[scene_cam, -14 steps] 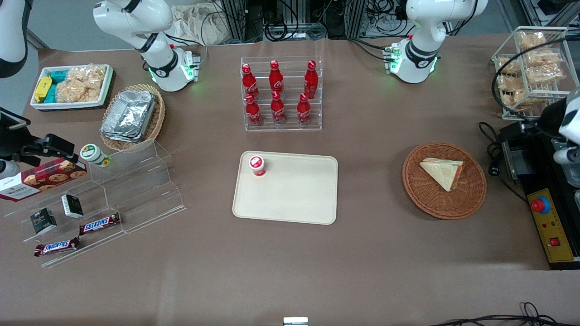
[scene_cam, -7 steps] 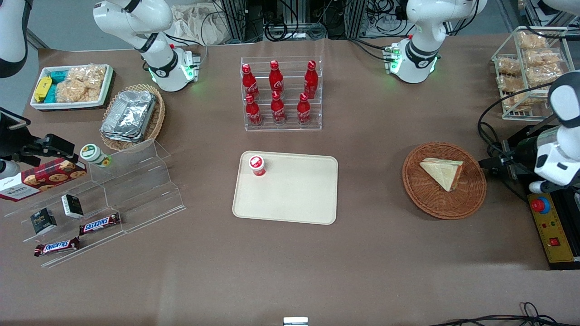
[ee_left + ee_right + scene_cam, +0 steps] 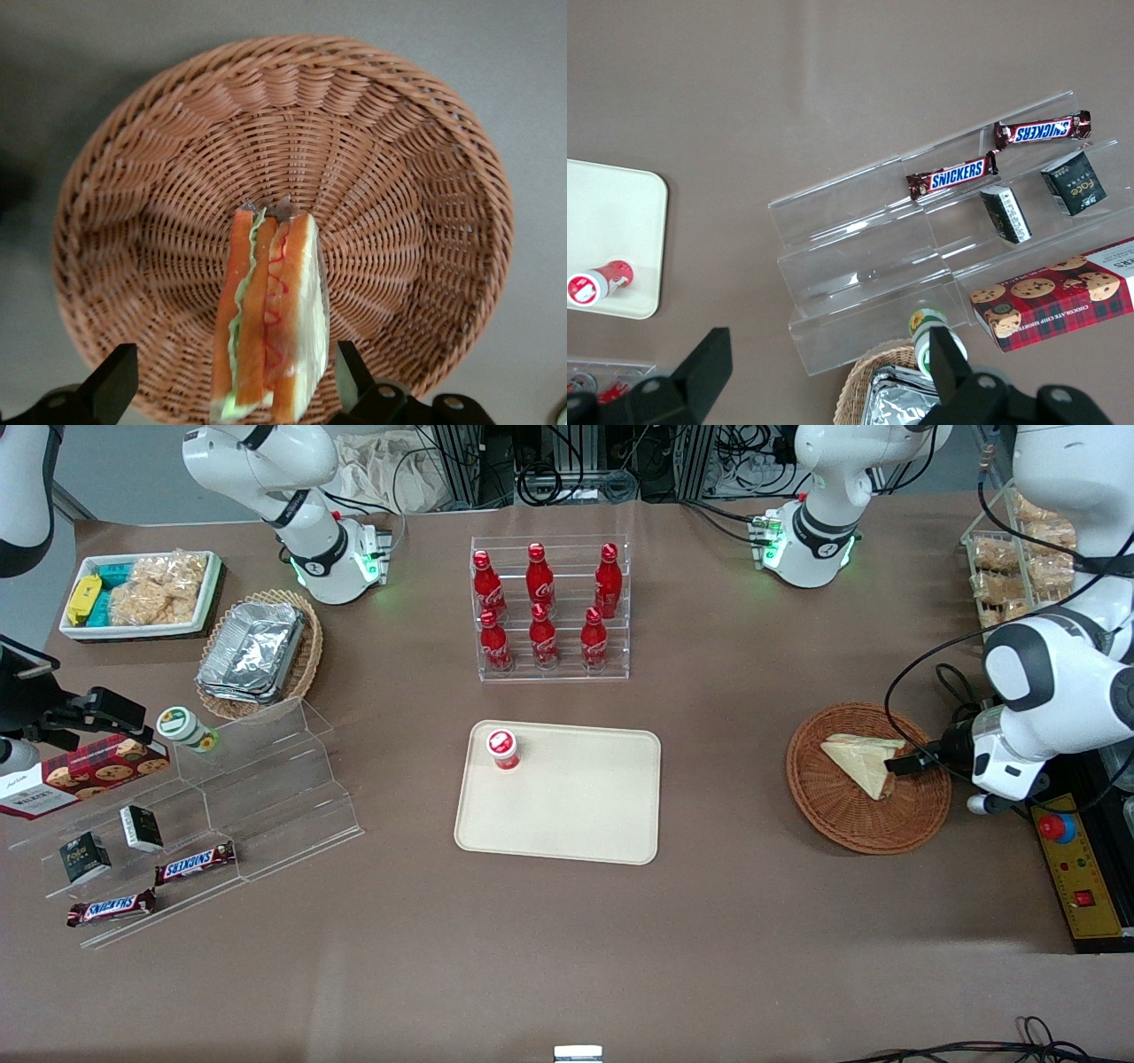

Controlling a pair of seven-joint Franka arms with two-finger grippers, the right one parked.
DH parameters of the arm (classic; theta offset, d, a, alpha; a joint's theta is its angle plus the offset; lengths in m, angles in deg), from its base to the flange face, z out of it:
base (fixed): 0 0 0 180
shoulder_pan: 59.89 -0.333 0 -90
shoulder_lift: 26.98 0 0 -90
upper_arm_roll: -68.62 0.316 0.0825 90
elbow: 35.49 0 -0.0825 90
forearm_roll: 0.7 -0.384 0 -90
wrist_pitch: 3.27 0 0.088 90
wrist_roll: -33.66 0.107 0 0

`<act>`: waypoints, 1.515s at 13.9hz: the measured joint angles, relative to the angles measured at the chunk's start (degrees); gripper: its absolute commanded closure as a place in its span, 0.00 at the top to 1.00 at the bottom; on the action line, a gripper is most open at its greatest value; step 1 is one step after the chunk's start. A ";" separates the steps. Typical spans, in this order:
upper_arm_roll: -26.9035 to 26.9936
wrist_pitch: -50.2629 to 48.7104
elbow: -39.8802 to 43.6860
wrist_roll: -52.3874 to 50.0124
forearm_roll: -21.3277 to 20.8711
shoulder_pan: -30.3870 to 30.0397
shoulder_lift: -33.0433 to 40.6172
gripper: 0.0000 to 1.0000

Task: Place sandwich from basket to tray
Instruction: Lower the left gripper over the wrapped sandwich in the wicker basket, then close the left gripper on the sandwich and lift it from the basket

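Two Snickers bars (image 3: 195, 862) | claw (image 3: 239, 390) open above sandwich (image 3: 270, 323) | basket (image 3: 133, 221)

Legible markings:

- "SNICKERS" on two brown chocolate bars (image 3: 957, 173) (image 3: 1042, 130) lying on the clear acrylic step stand (image 3: 868, 266); the same bars read "SNICKERS" in the front view (image 3: 196, 862)
- "Fode" on a small dark box (image 3: 1074, 182) on the same stand
- White script logo, Coca-Cola style, on the red bottles (image 3: 542, 607) in the clear rack
- Lettering on the red tartan cookie box (image 3: 1059, 303) is not legible

The pincer (image 3: 905, 764), at the basket's edge, carries no readable marking
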 measured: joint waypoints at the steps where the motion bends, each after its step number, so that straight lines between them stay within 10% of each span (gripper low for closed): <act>1: -0.10 1.53 -0.90 0.00 0.54 0.03 -0.40 1.00; 3: -0.38 4.14 -2.44 -0.02 0.79 0.11 -1.14 0.94; 10: -0.64 4.88 -2.81 -0.65 2.54 0.18 -2.09 0.16; 21: -2.72 -17.27 17.63 -4.62 -5.41 4.75 5.72 0.10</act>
